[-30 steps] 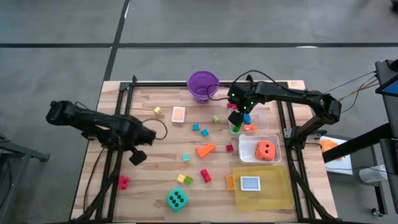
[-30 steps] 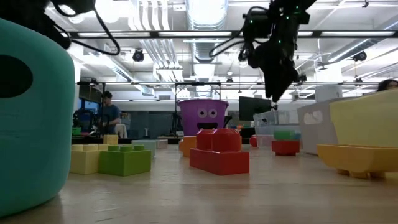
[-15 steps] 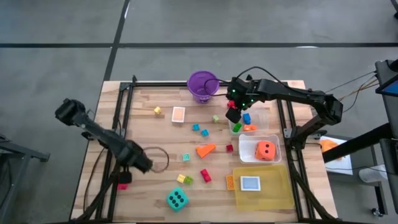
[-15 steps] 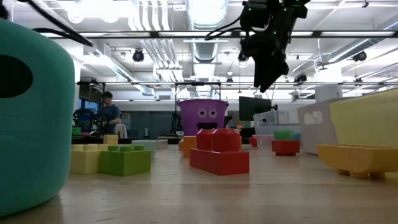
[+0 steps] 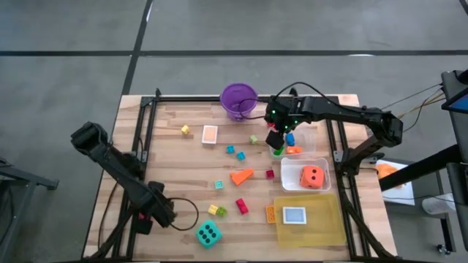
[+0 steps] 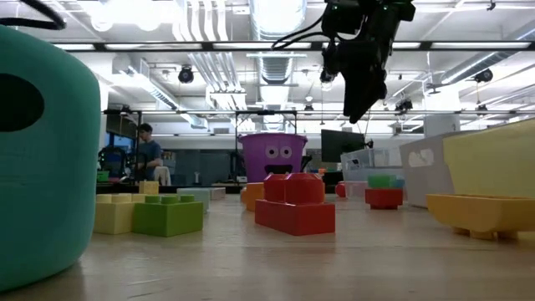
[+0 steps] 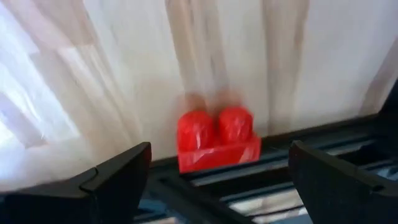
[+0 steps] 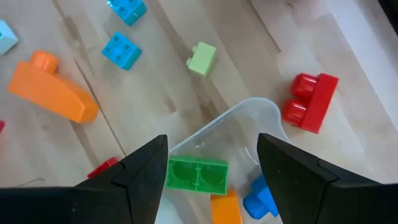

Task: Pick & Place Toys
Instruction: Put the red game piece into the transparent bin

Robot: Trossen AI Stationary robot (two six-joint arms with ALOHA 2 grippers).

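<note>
— So how far along are you with the toys?

— Barely started, I'd say. One clear tub (image 5: 313, 164) holds the orange die (image 5: 312, 176); the other tub (image 8: 245, 127), under my right gripper (image 8: 211, 163), has a green block (image 8: 196, 174), a blue one (image 8: 259, 196) and an orange one (image 8: 226, 208). A small card (image 5: 295, 215) lies on the yellow tray (image 5: 329, 230).

— And what's left?

— Most of it is loose on the table (image 5: 175, 164): the orange wedge (image 5: 242, 175), the teal die (image 5: 208, 234), and small blocks scattered between them.

— Your grippers?

— My right one hangs above its tub, fingers spread, holding nothing. My left gripper (image 7: 217, 171) is down at the near left edge, jaws wide apart, a red block (image 7: 217, 138) just ahead between them, not gripped; whether it touches the frame rail there I can't quite tell.
</note>
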